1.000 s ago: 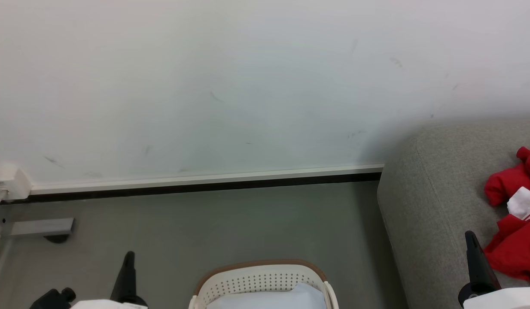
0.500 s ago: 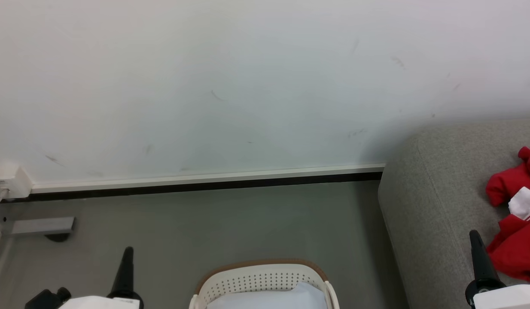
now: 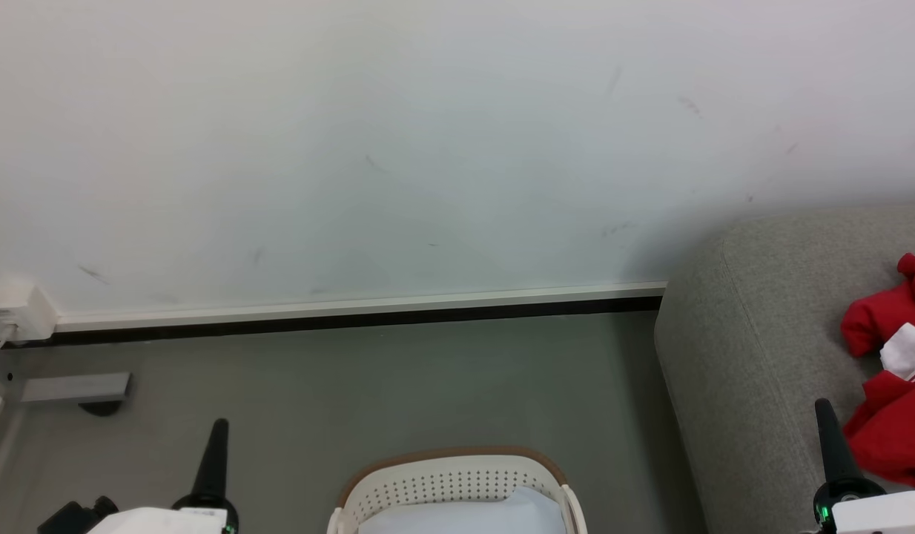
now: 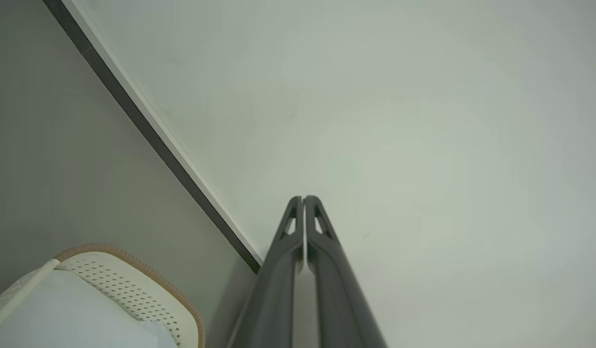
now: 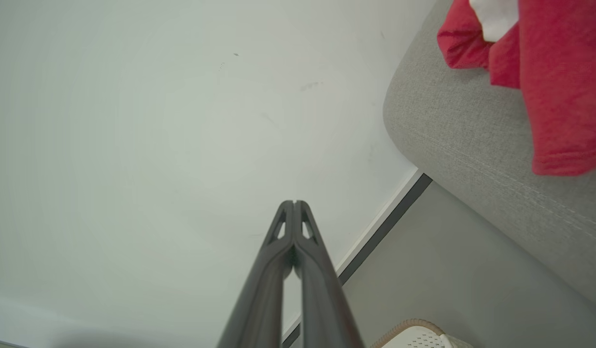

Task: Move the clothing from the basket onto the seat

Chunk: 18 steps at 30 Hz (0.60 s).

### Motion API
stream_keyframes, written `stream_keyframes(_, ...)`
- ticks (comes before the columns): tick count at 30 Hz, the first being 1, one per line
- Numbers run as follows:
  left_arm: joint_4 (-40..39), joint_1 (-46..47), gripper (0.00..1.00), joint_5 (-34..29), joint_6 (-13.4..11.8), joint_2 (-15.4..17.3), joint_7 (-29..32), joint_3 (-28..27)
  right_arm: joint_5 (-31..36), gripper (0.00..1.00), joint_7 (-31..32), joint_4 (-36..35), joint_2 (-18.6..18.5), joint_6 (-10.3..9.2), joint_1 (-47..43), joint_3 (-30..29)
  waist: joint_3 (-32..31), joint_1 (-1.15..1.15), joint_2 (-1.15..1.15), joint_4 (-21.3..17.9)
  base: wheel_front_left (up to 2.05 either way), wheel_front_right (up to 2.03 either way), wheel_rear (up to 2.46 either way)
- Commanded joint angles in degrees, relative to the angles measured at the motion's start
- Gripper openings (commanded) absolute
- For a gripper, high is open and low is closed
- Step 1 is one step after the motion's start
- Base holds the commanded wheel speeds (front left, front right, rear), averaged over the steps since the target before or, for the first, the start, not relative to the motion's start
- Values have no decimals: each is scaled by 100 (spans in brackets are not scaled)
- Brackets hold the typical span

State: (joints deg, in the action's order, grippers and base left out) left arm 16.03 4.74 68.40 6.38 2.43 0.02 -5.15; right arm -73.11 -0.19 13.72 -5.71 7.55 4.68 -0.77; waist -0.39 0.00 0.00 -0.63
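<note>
left gripper: we found its two fingers pressed together from base to tip, with nothing between them. They pointed at the wall.
right gripper: we found its fingers likewise closed against each other and empty, also aimed at the wall.
clothing: red fabric with white parts lay heaped on the seat, just to the right of the right gripper and apart from its fingers.
seat: its rounded grey corner lay beneath and to the right of the right gripper.
basket: it stood on the floor between the two grippers. In the part we could see, it held a pale sheet.
skirting board: it ran ahead of both grippers.
</note>
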Motion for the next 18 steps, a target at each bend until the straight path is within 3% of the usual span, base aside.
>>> stream_keyframes(1, -69, 102, 0, 156, 25, 51, 60, -28, -156, 0, 37, -22, -5, -6, 135, -64, 2, 0, 0, 2, 0, 0, 0)
stream_keyframes(18, -123, 127, 0, 1018, 71, 57, 286, -77, -841, 0, 272, -3, 99, -8, 148, -253, 20, 0, 0, 22, 0, 0, 0)
